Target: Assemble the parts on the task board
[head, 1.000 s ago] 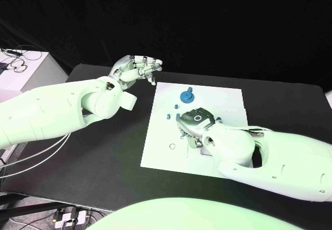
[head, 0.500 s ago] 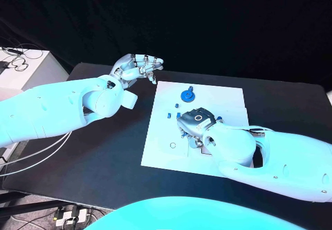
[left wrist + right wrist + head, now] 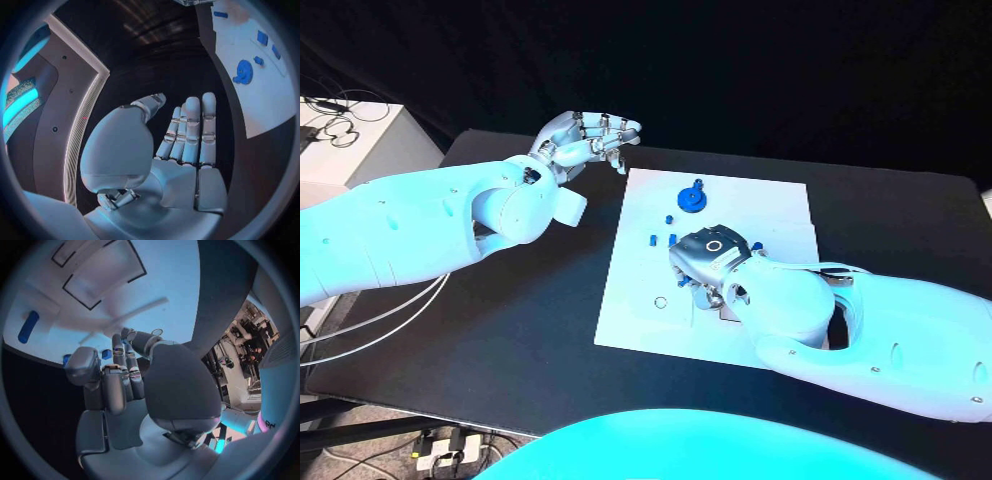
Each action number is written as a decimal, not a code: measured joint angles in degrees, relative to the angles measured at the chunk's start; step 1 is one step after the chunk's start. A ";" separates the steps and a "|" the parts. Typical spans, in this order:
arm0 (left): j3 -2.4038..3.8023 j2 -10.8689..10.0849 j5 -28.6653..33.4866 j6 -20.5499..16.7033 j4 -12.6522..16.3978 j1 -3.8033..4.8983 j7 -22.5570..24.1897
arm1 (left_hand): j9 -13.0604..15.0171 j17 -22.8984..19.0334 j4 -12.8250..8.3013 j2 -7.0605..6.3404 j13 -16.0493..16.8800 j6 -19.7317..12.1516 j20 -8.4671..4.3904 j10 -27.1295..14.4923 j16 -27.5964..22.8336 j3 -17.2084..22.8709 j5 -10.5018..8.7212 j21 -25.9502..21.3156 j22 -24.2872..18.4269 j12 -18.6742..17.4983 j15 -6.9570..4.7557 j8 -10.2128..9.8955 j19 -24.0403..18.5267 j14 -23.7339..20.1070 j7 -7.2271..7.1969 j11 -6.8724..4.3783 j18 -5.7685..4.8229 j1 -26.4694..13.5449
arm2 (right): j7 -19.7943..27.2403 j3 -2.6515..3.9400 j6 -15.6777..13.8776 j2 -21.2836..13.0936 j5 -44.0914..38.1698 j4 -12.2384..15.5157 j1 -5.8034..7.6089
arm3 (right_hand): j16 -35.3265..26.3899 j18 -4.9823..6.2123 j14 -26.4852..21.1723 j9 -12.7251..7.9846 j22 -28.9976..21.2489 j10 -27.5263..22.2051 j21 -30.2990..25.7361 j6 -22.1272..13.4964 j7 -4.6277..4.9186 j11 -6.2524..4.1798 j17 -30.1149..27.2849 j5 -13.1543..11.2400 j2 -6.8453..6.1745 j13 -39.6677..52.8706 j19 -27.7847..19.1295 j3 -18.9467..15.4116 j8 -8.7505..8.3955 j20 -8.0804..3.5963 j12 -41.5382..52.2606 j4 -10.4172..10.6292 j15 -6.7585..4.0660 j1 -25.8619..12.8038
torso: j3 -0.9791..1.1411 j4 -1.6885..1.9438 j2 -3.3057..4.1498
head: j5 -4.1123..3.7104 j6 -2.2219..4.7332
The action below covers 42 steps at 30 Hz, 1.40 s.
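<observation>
Between the earlier pictures and this moment almost nothing moves. The right hand stays low over the middle of the task board, and the left hand stays raised off the board, near its corner at about 10 o'clock. I judge that the robot is busy with a fine step under the right hand, not with a carry, so the assembly is only partly done.

The right hand bends down on the board with its fingers curled toward the surface. In the right wrist view small blue pieces show just beside the fingertips, but I cannot tell if the hand pinches one or only presses near it. The left hand holds nothing; in the left wrist view its fingers lie straight and side by side, with the palm bare.

The board is a flat white plate on the black table. A round blue part with a short stem stands toward 12 o'clock of the board, apart from the right hand. A few small blue parts lie at about 9 o'clock of the right hand, close to it. Thin outlines of empty seats show on the board, one small ring toward 7 o'clock.
</observation>
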 measured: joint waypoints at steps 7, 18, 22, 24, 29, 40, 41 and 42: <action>0.00 -0.01 0.00 0.00 0.04 0.00 -0.01 | 0.03 -0.06 0.17 0.28 0.00 -0.21 0.23 -0.22 -0.22 -0.17 0.00 -0.43 -0.15 0.28 0.00 0.00 0.23 0.00 -0.21 0.22 -0.01 0.28 | 0.03 -0.01 0.01 0.20 0.10 -0.21 -0.01 | 0.00 0.00 0.00 0.00 0.00 0.00 0.00 0.00 0.00 0.00 0.00 -0.01 0.15 -0.05 0.00 0.00 -0.04 0.00 -0.02 0.00 0.00 -0.16 | -0.04 -0.01 -0.01 | -0.08 -0.01; 0.00 -0.06 0.01 0.00 0.11 0.00 -0.03 | 0.05 -0.07 0.17 0.28 0.00 -0.21 0.21 -0.21 -0.22 -0.17 0.00 -0.44 -0.17 0.28 0.00 0.00 0.21 0.00 -0.21 0.21 0.00 0.28 | 0.06 -0.15 0.09 0.77 0.32 -0.93 -0.11 | 0.00 0.00 0.00 -0.05 -0.01 0.00 0.00 -0.01 -0.01 0.00 -0.01 -0.04 -0.01 0.03 0.00 -0.01 -0.06 0.00 0.22 0.00 0.00 -0.47 | -0.03 0.01 0.00 | -0.09 -0.04; 0.00 -0.08 0.01 0.00 0.13 0.00 -0.04 | 0.05 -0.07 0.17 0.29 0.00 -0.21 0.21 -0.21 -0.22 -0.16 0.00 -0.44 -0.17 0.27 0.00 0.00 0.21 0.00 -0.20 0.22 -0.01 0.28 | 0.04 -0.13 0.09 0.91 0.32 -1.06 -0.11 | 0.00 0.01 0.00 0.04 -0.02 0.00 0.00 -0.01 -0.01 0.00 -0.01 -0.04 -0.07 0.05 0.00 -0.01 -0.06 0.00 0.22 0.00 0.00 -0.53 | -0.01 0.02 0.02 | -0.08 -0.04; 0.00 -0.10 0.01 0.00 0.15 0.00 -0.05 | 0.04 -0.07 0.17 0.28 0.00 -0.21 0.21 -0.21 -0.22 -0.16 0.00 -0.44 -0.17 0.28 0.00 0.00 0.21 0.00 -0.21 0.21 -0.01 0.28 | 0.00 -0.12 0.12 0.97 0.32 -1.11 -0.14 | 0.00 0.01 0.00 0.09 -0.02 0.00 0.00 -0.01 -0.01 0.00 -0.02 -0.05 -0.07 0.05 0.00 -0.01 -0.07 0.00 0.22 0.00 0.00 -0.53 | -0.01 0.03 0.04 | -0.08 -0.04; 0.00 -0.14 0.02 0.00 0.18 0.00 -0.06 | 0.04 -0.07 0.16 0.28 0.00 -0.21 0.21 -0.21 -0.22 -0.16 0.00 -0.44 -0.17 0.28 0.00 0.00 0.21 0.00 -0.20 0.21 -0.01 0.28 | -0.03 -0.12 0.23 1.03 0.28 -1.19 -0.15 | 0.00 0.01 0.00 0.11 -0.02 0.00 0.00 -0.01 -0.01 0.00 -0.02 -0.05 -0.07 0.05 0.00 -0.01 -0.07 0.00 0.21 0.00 0.00 -0.51 | -0.01 0.03 0.03 | -0.05 -0.04; 0.00 -0.14 0.02 0.00 0.19 0.00 -0.09 | 0.03 -0.06 0.01 0.28 0.00 -0.21 0.21 -0.42 -0.22 -0.32 0.00 -0.44 -0.26 0.28 0.00 0.00 0.21 0.00 -0.20 0.00 -0.01 0.28 | 0.03 -0.21 -0.45 0.93 0.26 -1.10 -0.27 | 0.00 0.00 0.00 0.08 -0.03 0.00 0.00 -0.02 -0.02 0.00 -0.03 -0.16 0.02 0.03 0.00 -0.08 -0.15 0.00 0.08 -0.06 0.00 -0.42 | 0.00 -0.01 -0.02 | -0.01 -0.04; 0.00 -0.14 0.02 0.00 0.19 0.00 -0.09 | 0.03 -0.06 0.01 0.28 0.00 -0.21 0.21 -0.42 -0.22 -0.32 0.00 -0.44 -0.26 0.27 0.00 0.00 0.21 0.00 -0.20 0.00 -0.01 0.28 | 0.08 -0.22 -0.66 0.86 0.32 -1.07 -0.30 | 0.00 0.00 0.00 0.08 -0.03 0.00 0.00 -0.02 -0.02 0.00 -0.02 -0.16 0.02 0.02 0.00 -0.08 -0.19 0.00 0.07 -0.06 0.00 -0.42 | -0.01 -0.01 -0.02 | -0.01 -0.04; 0.00 -0.13 0.02 0.00 0.19 0.00 -0.10 | 0.03 -0.06 0.00 0.28 0.00 -0.21 0.21 -0.42 -0.22 -0.32 0.00 -0.44 -0.26 0.27 0.00 0.00 0.20 0.00 -0.20 0.00 -0.01 0.28 | 0.14 -0.23 -0.99 0.77 0.44 -1.03 -0.33 | 0.00 0.00 0.00 0.08 -0.03 0.00 0.00 -0.02 -0.02 0.00 -0.02 -0.22 0.02 0.02 0.00 -0.08 -0.17 0.00 0.07 -0.06 0.00 -0.42 | -0.01 -0.01 -0.02 | -0.01 -0.04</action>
